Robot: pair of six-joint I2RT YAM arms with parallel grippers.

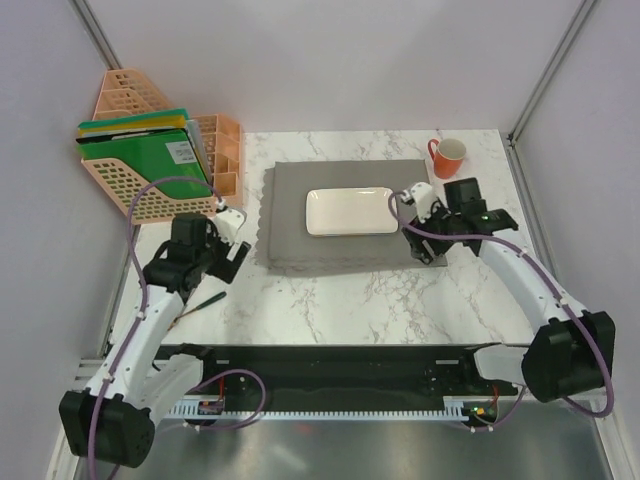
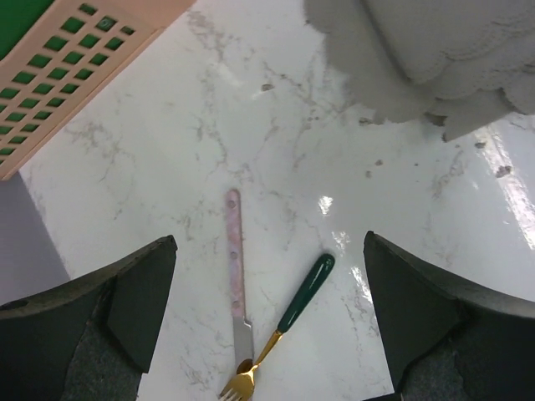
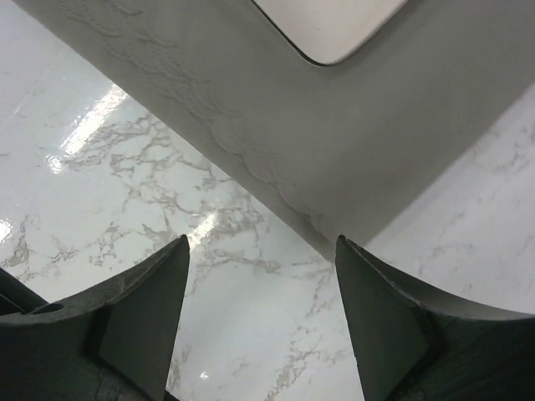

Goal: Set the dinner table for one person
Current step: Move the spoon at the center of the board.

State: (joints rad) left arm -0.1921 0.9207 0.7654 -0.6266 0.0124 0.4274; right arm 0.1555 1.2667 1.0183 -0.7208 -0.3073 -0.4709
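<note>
Up closest in the left wrist view: two dark fingers (image 2: 125, 309) of the left pincer (image 2: 269, 242), spread as wide as they go, gripping nothing at all. Straight below the gap, flat on the white marble-pattern surface with grey veins (image 2: 276, 125): a table knife with a pale pink handle (image 2: 235, 251) and a gold fork with a dark green handle (image 2: 292, 313). Laid in a narrow V, handles splayed apart, blade tip and fork head meeting at the near end.

From overhead, same left pincer (image 1: 234, 258) hanging over the left side of the surface (image 1: 340, 300), between a peach plastic lattice file rack (image 1: 150, 200) and a grey scallop-edged placemat (image 1: 340, 250). Rack parked at the far left corner, stuffed with green folders (image 1: 140, 160). Placemat sitting mid-surface toward the far side, with a white rectangular plate (image 1: 350, 211) on top. Looks like more than one layer at the mat's left edge, hard to say for sure. Orange-red mug with a white inside (image 1: 447, 156) standing upright just past the mat's far right corner.

Right pincer (image 1: 428, 250) over the mat's near right corner, jaws well apart, nothing between them. Right wrist view backs that up: right pincer (image 3: 261, 242) with just bare marble and the mat corner (image 3: 334, 167) in the gap, plus a rounded corner of the plate (image 3: 334, 25) at the top.

As for the surface itself: spans the whole workspace, both arms bolted at its near edge.
</note>
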